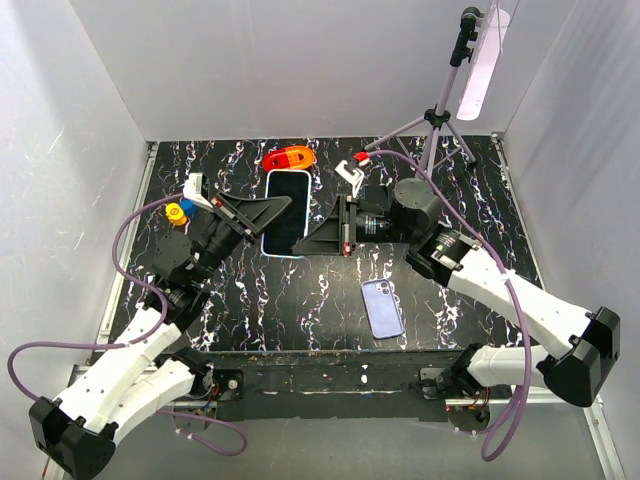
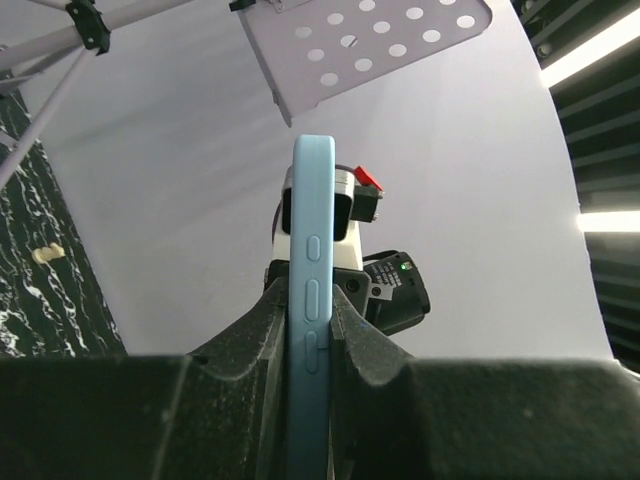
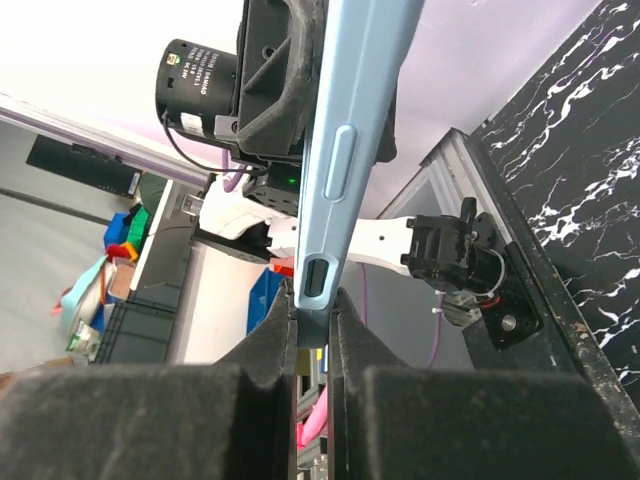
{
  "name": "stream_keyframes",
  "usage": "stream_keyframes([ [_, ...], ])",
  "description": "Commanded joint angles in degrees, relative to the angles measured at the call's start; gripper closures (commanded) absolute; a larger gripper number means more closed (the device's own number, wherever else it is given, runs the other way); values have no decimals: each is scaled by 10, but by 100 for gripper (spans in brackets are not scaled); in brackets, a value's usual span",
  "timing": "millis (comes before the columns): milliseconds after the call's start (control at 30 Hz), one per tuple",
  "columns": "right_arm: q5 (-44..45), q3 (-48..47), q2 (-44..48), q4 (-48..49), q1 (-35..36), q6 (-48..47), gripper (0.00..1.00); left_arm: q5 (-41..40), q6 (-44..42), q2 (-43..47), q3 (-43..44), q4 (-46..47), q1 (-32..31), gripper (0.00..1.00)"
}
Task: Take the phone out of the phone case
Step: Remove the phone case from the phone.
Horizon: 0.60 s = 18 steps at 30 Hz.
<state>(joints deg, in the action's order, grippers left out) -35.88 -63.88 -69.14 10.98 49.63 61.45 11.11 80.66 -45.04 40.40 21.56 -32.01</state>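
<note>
A phone with a dark screen sits in a light blue case (image 1: 287, 212) and is held above the black marbled table (image 1: 450, 180), screen up. My left gripper (image 1: 277, 206) is shut on the case's left long edge. In the left wrist view the case edge with its buttons (image 2: 312, 290) stands between the pads of my left gripper (image 2: 310, 335). My right gripper (image 1: 308, 240) is shut on the case's near right corner. In the right wrist view the case (image 3: 350, 140) runs up from between the jaws of my right gripper (image 3: 312, 318). The phone's own body is hidden in both wrist views.
A purple phone or case (image 1: 383, 308) lies flat at the near centre-right of the table. An orange-red object (image 1: 288, 157) lies at the back. A tripod (image 1: 440, 120) stands back right. A yellow and blue item (image 1: 178, 212) sits left.
</note>
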Motion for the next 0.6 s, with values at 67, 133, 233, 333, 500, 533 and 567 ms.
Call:
stream_keyframes([
  [67,-15,-42,2,-23,3,-82,99,4,-19,21,43,-114,0,66],
  [133,-31,-34,15,-38,-3,-117,99,10,-36,23,59,-168,2,38],
  [233,-80,-39,23,-58,-20,-141,99,71,-56,7,78,-188,24,36],
  [333,-136,-35,30,-59,-54,-138,99,156,-55,-27,92,-189,48,44],
  [500,-221,-37,24,-71,-85,-126,99,296,-27,-93,95,-91,60,55],
  [533,-240,-41,17,-71,-86,-123,99,313,-19,-106,100,-70,60,55],
  [567,-248,-43,13,-73,-86,-121,99,328,-17,-117,107,-58,60,55],
])
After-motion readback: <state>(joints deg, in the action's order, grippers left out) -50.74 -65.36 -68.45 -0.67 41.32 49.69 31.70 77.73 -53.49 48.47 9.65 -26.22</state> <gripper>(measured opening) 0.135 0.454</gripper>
